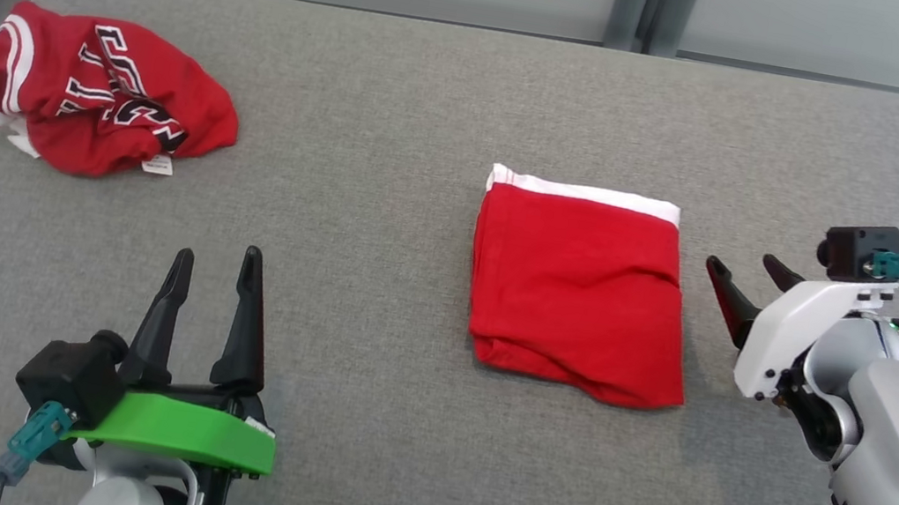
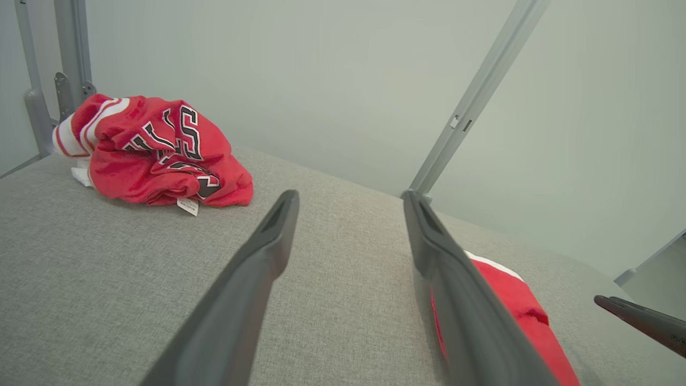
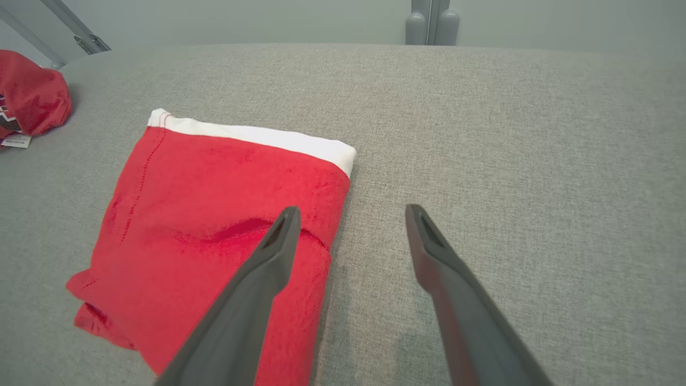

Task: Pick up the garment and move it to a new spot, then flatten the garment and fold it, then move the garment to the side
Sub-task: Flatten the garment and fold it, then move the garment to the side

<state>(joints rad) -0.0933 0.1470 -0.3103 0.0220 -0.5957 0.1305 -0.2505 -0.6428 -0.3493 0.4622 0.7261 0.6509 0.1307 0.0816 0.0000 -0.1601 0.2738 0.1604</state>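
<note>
Right gripper (image 1: 739, 260): fingers spread wide, holding nothing, low over table (image 1: 403, 85), just beside the right edge of garment (image 1: 577, 294). In the wrist view one finger overlaps the red cloth and the other is over bare grey.

Left gripper (image 1: 220, 252): also spread and empty, well left of garment.

Garment: folded red rectangle, white band along far edge, lying flat right of centre. Near edge shows loose layers. Crumpled jersey (image 1: 99, 93) lies far left, well apart.

Judgement: fold looks done; the shift to the side remains. To do it well, pinch through all layers at the right edge, staying low. Then drag or lift slowly so the stack doesn't open. Steer clear of jersey.
</note>
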